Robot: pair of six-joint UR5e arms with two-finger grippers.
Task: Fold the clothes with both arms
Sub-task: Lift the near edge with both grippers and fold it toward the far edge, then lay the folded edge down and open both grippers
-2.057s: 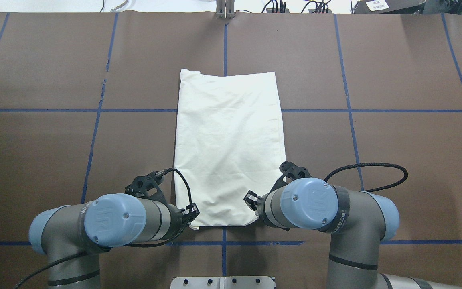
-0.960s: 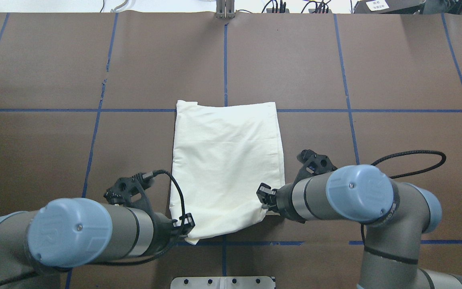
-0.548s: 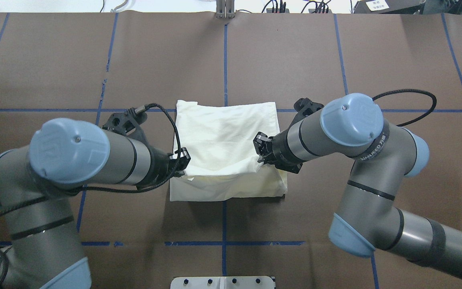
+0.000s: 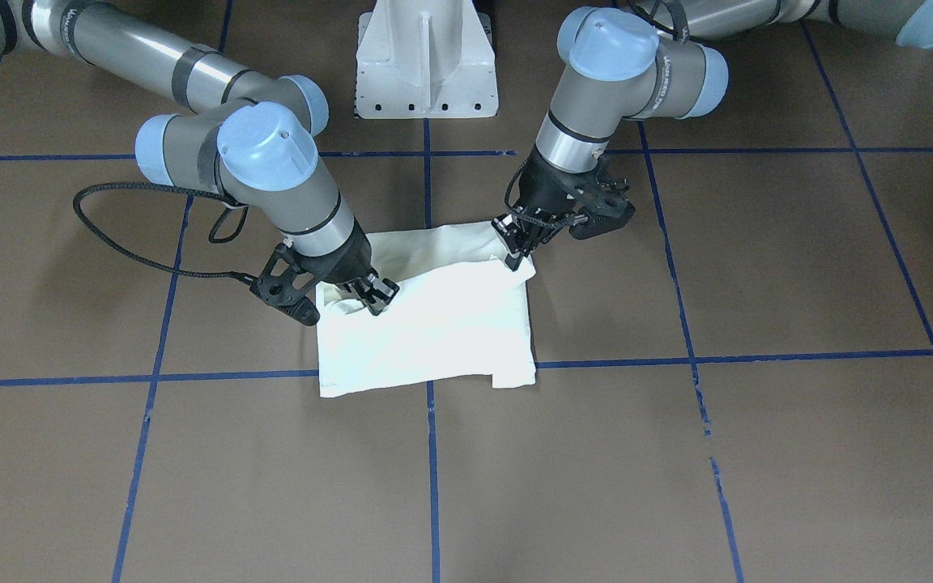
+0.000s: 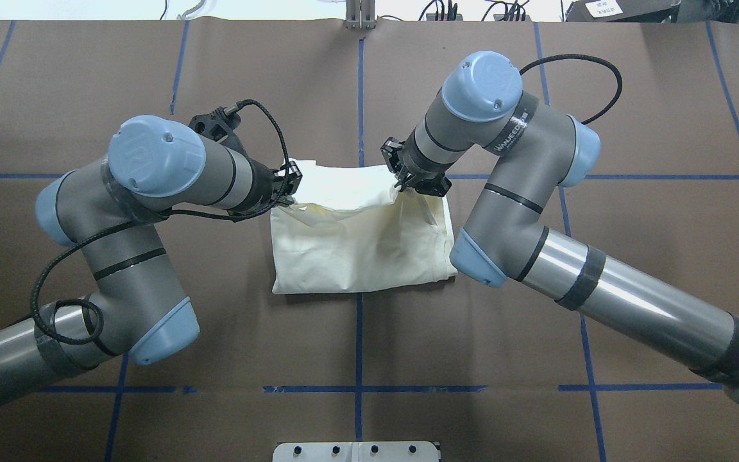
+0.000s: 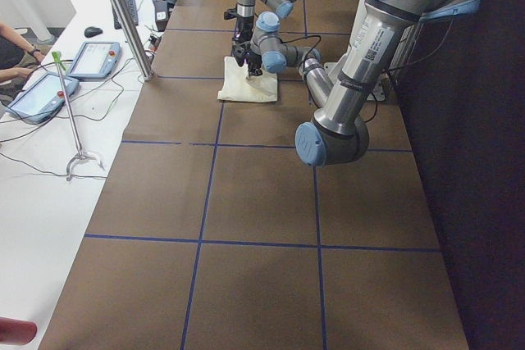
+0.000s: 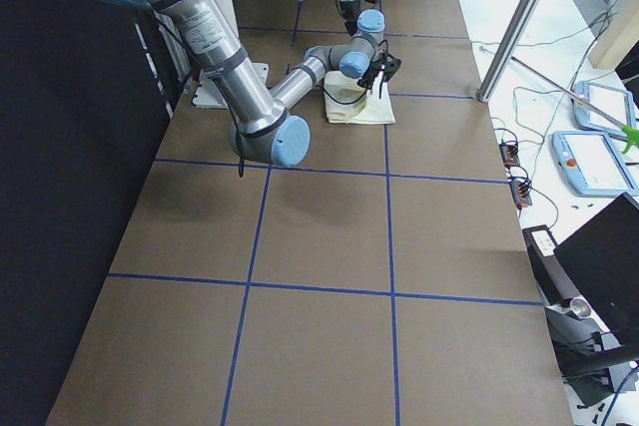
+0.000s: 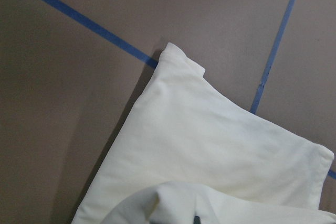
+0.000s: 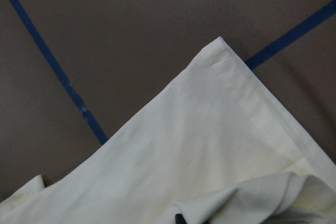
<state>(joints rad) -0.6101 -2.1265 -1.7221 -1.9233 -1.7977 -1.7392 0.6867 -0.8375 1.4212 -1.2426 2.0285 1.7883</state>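
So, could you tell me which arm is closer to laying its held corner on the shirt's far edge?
The right, slightly. The right gripper sits further across the shirt towards its far edge in the overhead and front views; the left gripper is nearer the robot. Both are shut on it.

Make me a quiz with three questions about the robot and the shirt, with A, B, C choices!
1. Where is the shirt?
A. In the middle of the table
B. Hanging off one edge
C. On a chair

2. What colour are the tape lines?
A. Red
B. Blue
C. Yellow

3. What are the left gripper and right gripper doing?
A. Both open above bare tabletop
B. Both pinching the shirt's lifted layer
C. One holds a cup

Answers: 1 A, the shirt lies mid-table on the brown cover; 2 B, every line is blue; 3 B, each gripper is shut on a corner of the folded-over layer.
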